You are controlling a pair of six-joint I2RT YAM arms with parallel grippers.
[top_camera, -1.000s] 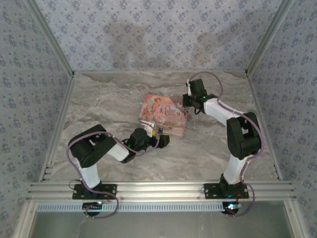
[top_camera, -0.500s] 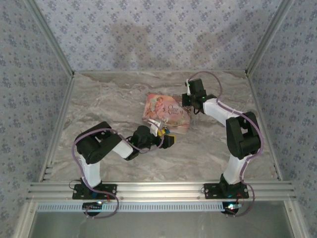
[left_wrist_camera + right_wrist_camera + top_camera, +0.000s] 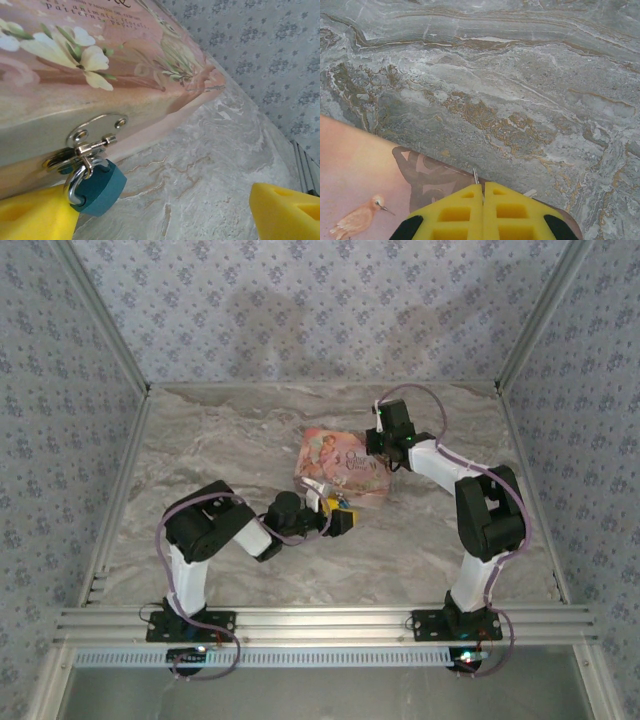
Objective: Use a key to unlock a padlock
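A teal padlock (image 3: 97,190) hangs by its silver shackle from the hasp (image 3: 90,142) on the front of a pink flowered box (image 3: 345,462). My left gripper (image 3: 160,217) is open at table level. Its left yellow finger (image 3: 35,215) touches the padlock's lower left and the right finger stands far to the right. In the top view the left gripper (image 3: 338,518) sits at the box's near edge. My right gripper (image 3: 483,187) is shut over the box's far right corner (image 3: 380,200). A thin metal tip, apparently the key (image 3: 475,176), pokes out between its pads.
The marble table (image 3: 230,450) is walled by patterned panels on three sides. An aluminium rail (image 3: 320,620) runs along the near edge, by both arm bases. Bare table lies left of the box and behind it.
My left arm has swung right and in toward the box front. The box has slid a little to the right. The right gripper has stayed over the box corner.
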